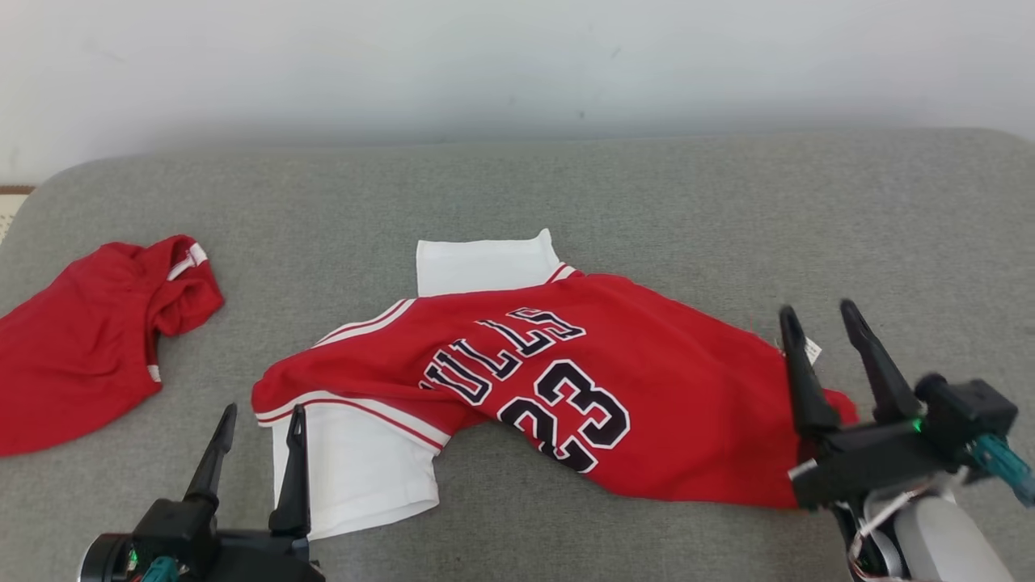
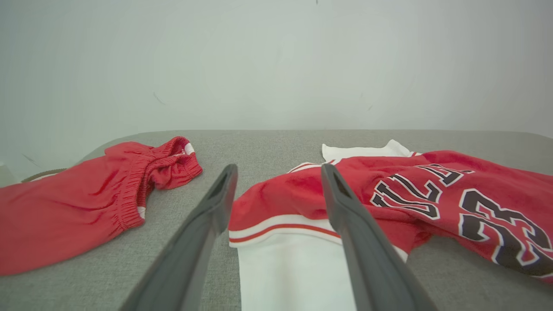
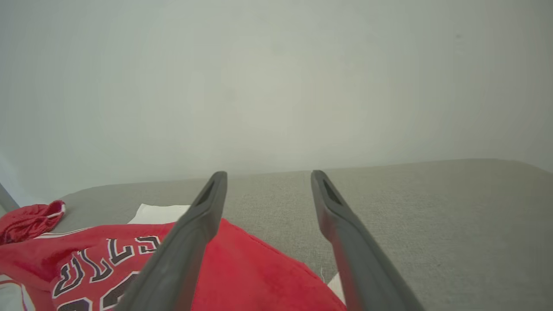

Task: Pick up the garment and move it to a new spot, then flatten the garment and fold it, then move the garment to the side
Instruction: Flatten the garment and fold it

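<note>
- Lying rumpled, the jersey [image 1: 566, 380] is unfolded; flattening, folding and moving aside seem left.
- The left end effector [image 1: 264, 410] and right end effector [image 1: 817, 309] gape wide, holding nothing.

The garment [image 1: 647, 404], a red jersey with white sleeves, is lying rumpled in the middle of the grey fabric surface [image 1: 647, 202], its shoulders pointing left and its hem right. Black, white-edged lettering and the number 23 are showing across its upper side. The far sleeve [image 1: 481, 265] is sticking out flat behind it, while the near sleeve [image 1: 356, 469] is spreading toward the front edge.
</note>
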Controlling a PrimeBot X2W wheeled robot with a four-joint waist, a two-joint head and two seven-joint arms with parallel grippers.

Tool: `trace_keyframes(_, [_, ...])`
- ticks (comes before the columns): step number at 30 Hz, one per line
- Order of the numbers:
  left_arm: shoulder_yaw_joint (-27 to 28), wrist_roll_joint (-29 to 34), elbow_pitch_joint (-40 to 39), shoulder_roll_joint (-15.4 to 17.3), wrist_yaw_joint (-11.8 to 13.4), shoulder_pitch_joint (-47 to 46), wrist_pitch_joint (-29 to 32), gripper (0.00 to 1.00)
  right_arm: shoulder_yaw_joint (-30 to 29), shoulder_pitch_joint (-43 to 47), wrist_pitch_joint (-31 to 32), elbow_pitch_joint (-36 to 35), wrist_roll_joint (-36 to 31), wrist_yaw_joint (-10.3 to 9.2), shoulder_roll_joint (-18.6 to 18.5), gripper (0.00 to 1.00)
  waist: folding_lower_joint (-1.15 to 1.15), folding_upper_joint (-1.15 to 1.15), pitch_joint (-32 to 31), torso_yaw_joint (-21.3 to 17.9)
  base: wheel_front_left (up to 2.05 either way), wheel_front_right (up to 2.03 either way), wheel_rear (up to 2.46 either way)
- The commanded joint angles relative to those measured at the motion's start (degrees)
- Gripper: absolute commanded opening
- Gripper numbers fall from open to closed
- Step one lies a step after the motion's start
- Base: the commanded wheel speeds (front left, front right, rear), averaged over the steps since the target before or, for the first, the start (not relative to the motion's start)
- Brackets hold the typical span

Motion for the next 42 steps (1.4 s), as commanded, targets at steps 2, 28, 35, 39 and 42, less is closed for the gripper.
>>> trace_keyframes(2, [0.2,0.3,-0.6,0.9,0.2,1.6,0.2,1.00,-2.0,3.5,0.7,-1.8,-2.1,0.00,0.0,1.00,0.00,0.00,-0.7,-1.1,0.00,0.00,0.00])
trace_keyframes(28, [0.3,-0.3,-2.1,4.1,1.5,8.0,2.6,1.00,-5.3,23.6,8.9,-17.3,-13.8,0.00,4.6,1.00,0.00,0.00,-5.4,-3.0,0.00,0.00,0.00])
trace_keyframes(35, [0.0,-0.5,-2.6,4.0,1.9,7.4,2.9,1.00,-5.4,24.0,9.9,-19.1,-13.9,0.00,4.7,1.00,0.00,0.00,-4.9,-3.0,0.00,0.00,0.00])
trace_keyframes(39, [-0.3,-0.5,-2.6,3.9,2.0,6.8,2.8,1.00,-5.3,23.8,10.0,-19.2,-13.9,0.00,4.4,1.00,0.00,0.00,-4.5,-2.9,0.00,0.00,0.00])
trace_keyframes(42, [-0.4,-0.6,-2.4,3.8,2.1,6.6,2.6,1.00,-5.0,23.5,10.3,-19.2,-14.0,0.00,3.9,1.00,0.00,0.00,-4.3,-2.7,0.00,0.00,0.00])
